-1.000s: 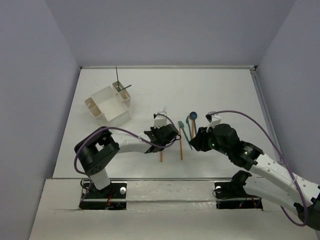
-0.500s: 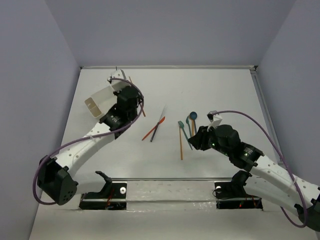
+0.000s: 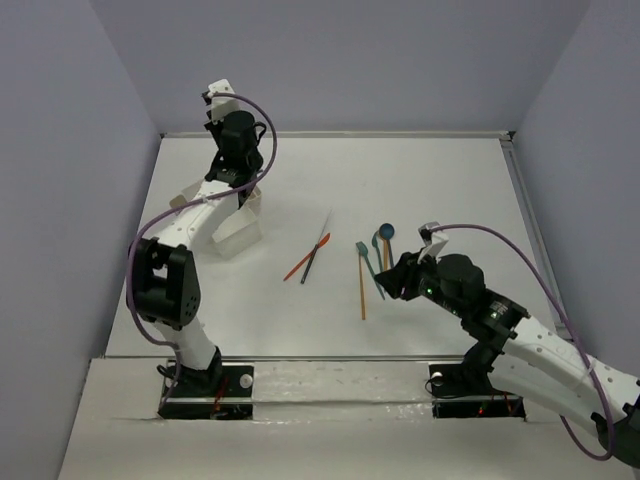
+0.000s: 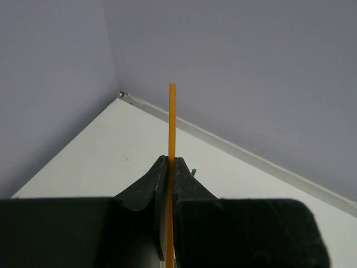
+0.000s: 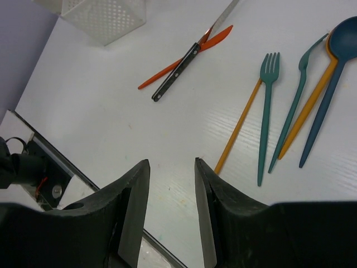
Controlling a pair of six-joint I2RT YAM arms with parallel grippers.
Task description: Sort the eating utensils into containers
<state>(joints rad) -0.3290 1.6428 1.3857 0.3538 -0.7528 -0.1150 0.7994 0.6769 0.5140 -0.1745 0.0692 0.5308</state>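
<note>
Risen higher near the white box [image 3: 240, 232], left jaws pinch an orange stick [image 4: 172, 139]; right jaws hover spread.

Left gripper [image 4: 170, 160] raised far back-left, jaws pinched; right gripper [image 5: 172, 164] low, jaws apart.

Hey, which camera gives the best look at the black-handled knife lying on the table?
The right wrist view: the black-handled knife is close and sharp there, with pale dots showing on its handle and its blade crossing the orange knife. The top view shows it only as a thin dark sliver. The left wrist view doesn't show it at all.
</note>
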